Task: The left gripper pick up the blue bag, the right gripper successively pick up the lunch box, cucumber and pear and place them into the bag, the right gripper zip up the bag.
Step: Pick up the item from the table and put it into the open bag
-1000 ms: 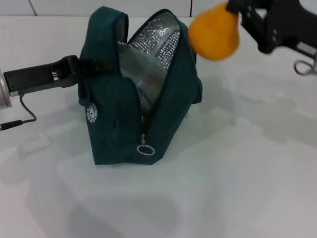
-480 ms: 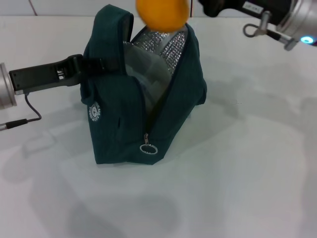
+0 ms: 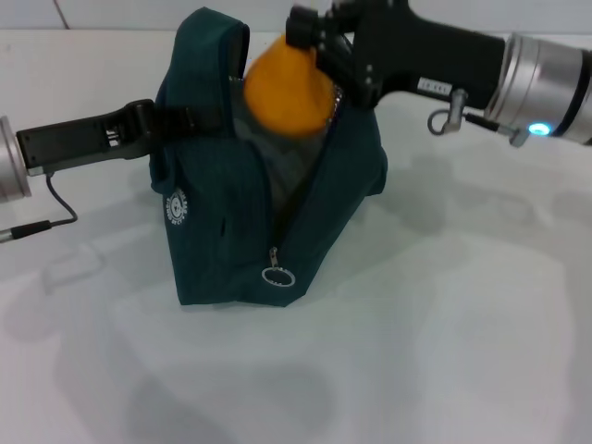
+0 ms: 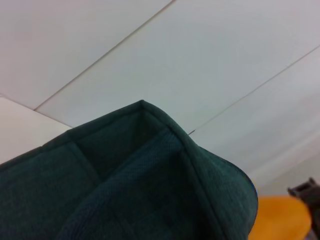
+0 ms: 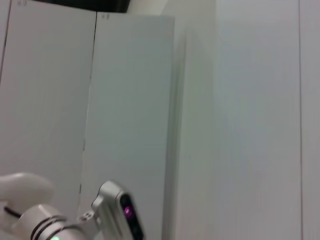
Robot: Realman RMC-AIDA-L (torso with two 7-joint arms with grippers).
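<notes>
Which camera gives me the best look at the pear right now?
The head view: the pear shows whole, held by the right gripper at the blue bag mouth. The left wrist view catches only an orange edge; the right wrist view shows none of it.

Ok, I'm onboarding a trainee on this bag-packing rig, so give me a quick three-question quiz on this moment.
1. True or false: the blue bag is zipped shut.
2. What does the right gripper hold? A) a cucumber B) the pear C) a lunch box
3. Fill in: the left gripper grips the bag by its ____.

Key: 1 false, the bag's mouth gapes open; 2 B, at the bag's opening; 3 handle.
</notes>
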